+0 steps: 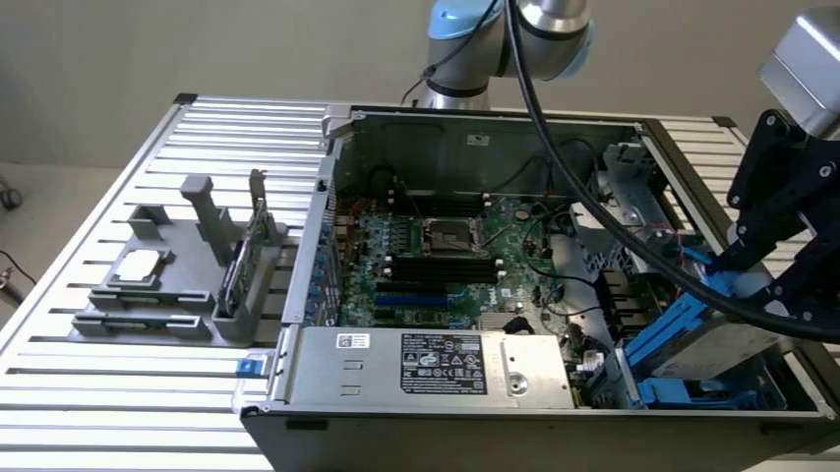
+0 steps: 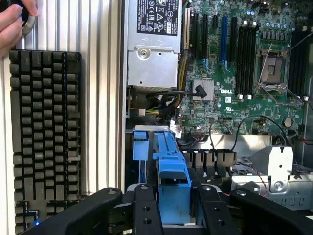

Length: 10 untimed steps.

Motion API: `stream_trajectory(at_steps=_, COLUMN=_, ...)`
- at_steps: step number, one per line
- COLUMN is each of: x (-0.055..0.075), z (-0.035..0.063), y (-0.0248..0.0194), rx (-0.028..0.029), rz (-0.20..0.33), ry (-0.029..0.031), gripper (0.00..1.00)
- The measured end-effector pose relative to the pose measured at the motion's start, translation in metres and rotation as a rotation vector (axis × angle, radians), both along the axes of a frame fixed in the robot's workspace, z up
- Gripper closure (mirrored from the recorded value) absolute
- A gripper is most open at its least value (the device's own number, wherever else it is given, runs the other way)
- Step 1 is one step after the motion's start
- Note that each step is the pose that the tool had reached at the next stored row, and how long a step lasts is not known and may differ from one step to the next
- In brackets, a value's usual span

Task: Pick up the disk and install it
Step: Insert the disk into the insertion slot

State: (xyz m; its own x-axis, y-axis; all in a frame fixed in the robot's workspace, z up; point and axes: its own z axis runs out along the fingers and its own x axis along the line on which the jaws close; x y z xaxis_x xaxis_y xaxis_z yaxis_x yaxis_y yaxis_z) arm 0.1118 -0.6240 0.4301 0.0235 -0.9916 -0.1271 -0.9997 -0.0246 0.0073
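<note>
Plainly, we have our fingers (image 2: 146, 215) clamped on the disk (image 2: 173, 176), which sits right between them, its long axis running straight out ahead into the case (image 1: 525, 438).

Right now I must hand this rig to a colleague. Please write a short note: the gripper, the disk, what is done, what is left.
Gripper: down at the drive bay, straddling the blue rail of the disk; gripping it.
Disk: standing tilted in the bay, at the exterior view's right side of the computer case.
Done: disk picked up and brought to the bay.
Left: it does not lie flat yet; seating unconfirmed.
Caution: a person's hand is beside the keyboard.
</note>
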Motion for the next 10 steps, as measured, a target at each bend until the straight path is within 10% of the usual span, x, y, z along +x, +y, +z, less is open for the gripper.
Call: stream_trajectory(at_steps=10, x=0.0001, z=-0.0019, y=-0.0002, rx=0.0019, rz=0.0, ry=-0.0001, gripper=0.53)
